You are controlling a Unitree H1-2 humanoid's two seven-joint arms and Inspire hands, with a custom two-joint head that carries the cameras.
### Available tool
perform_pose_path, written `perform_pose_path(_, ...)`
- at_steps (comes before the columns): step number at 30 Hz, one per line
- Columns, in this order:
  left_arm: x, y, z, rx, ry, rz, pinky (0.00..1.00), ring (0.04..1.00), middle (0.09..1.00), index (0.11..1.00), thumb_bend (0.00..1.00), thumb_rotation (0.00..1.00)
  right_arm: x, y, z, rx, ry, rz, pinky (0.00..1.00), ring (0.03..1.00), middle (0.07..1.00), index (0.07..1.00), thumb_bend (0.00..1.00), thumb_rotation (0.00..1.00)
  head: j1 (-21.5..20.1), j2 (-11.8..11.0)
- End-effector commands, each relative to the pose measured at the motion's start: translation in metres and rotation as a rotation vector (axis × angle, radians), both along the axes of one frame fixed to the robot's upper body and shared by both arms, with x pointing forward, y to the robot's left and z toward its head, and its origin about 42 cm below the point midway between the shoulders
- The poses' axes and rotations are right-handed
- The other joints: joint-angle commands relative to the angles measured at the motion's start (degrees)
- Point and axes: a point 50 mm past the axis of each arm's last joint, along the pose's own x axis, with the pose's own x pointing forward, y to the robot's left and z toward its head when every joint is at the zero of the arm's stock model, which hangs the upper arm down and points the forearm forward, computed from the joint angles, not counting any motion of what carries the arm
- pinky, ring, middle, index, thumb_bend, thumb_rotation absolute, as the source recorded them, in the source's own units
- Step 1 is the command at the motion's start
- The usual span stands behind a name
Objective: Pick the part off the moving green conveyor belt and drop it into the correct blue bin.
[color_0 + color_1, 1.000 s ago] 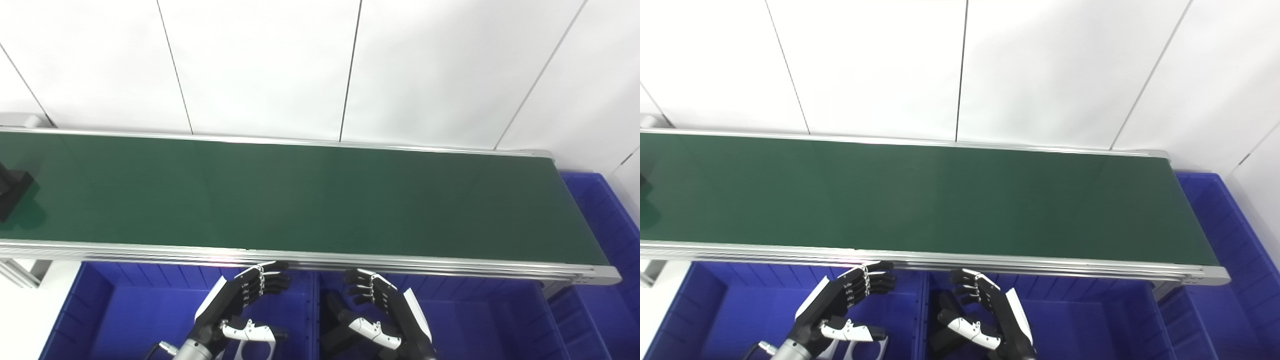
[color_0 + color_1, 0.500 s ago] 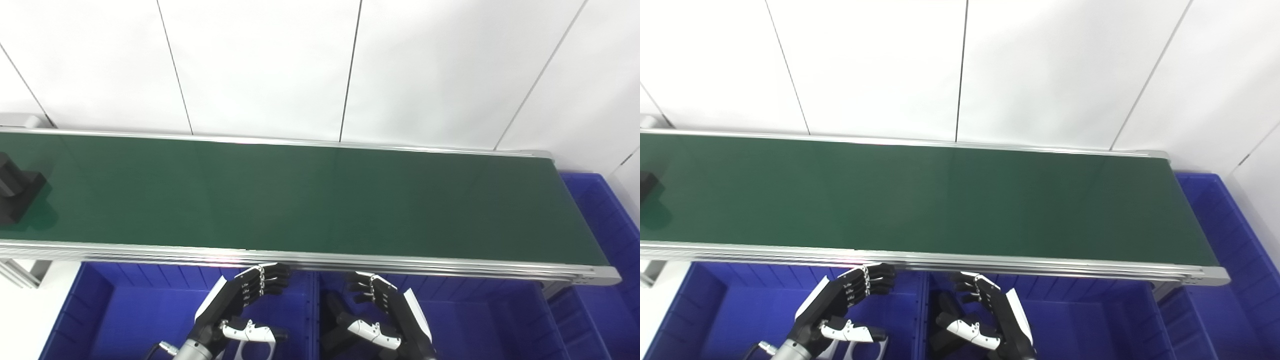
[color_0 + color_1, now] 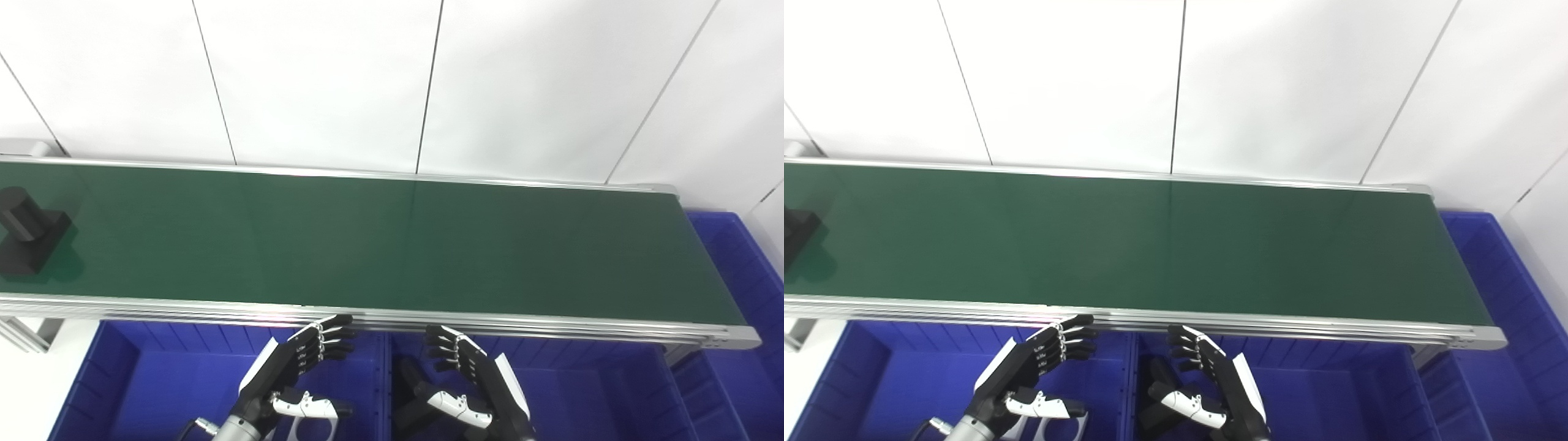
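Black part (image 3: 27,229) sits at belt's (image 3: 392,245) far left, well apart from both robot hands. Left robot hand (image 3: 300,367) and right robot hand (image 3: 468,383) hover open and empty over blue bins (image 3: 122,392), likely waiting to intercept.

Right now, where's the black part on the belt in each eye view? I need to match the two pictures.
Left eye view: the black part sits whole on the green belt, close to the picture's left edge.
Right eye view: the same part is cut off by the left edge; only its right portion shows.
Shared landmark: the belt's right end, beside the blue bin.
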Motion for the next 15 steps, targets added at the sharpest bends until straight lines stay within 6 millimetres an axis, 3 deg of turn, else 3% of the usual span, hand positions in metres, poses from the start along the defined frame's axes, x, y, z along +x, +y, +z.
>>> perform_pose_path(1,0.005,-0.005,0.007,-0.015,-0.051,-0.008,0.77,0.758,0.801,0.837,1.00,0.20,0.003,-0.001,0.006,0.021,-0.044,0.006,0.67,0.741,0.780,0.815,0.73,0.47,1.17,-0.84)
perform_pose_path(4,0.005,-0.007,0.004,-0.015,-0.046,-0.009,0.78,0.770,0.811,0.840,1.00,0.21,0.003,-0.003,0.003,0.021,-0.044,0.006,0.67,0.742,0.782,0.820,0.72,0.47,2.35,-1.82)
perform_pose_path(10,0.004,-0.015,-0.006,-0.031,-0.029,-0.013,0.82,0.806,0.826,0.834,1.00,0.19,0.002,-0.011,-0.005,0.030,-0.046,0.010,0.68,0.737,0.781,0.832,0.70,0.44,8.58,-5.82)
perform_pose_path(13,0.004,-0.021,-0.012,-0.040,-0.022,-0.015,0.82,0.819,0.840,0.834,1.00,0.19,0.001,-0.017,-0.008,0.022,-0.052,0.017,0.68,0.738,0.785,0.841,0.67,0.44,13.35,-8.83)
perform_pose_path(14,0.004,-0.023,-0.013,-0.042,-0.020,-0.015,0.82,0.820,0.841,0.834,1.00,0.19,0.001,-0.019,-0.009,0.021,-0.055,0.018,0.68,0.737,0.785,0.841,0.66,0.44,13.35,-8.83)
perform_pose_path(15,0.005,-0.025,-0.015,-0.046,-0.015,-0.014,0.82,0.821,0.840,0.834,1.00,0.18,0.001,-0.021,-0.010,0.018,-0.056,0.019,0.68,0.735,0.785,0.842,0.65,0.43,15.41,-10.44)
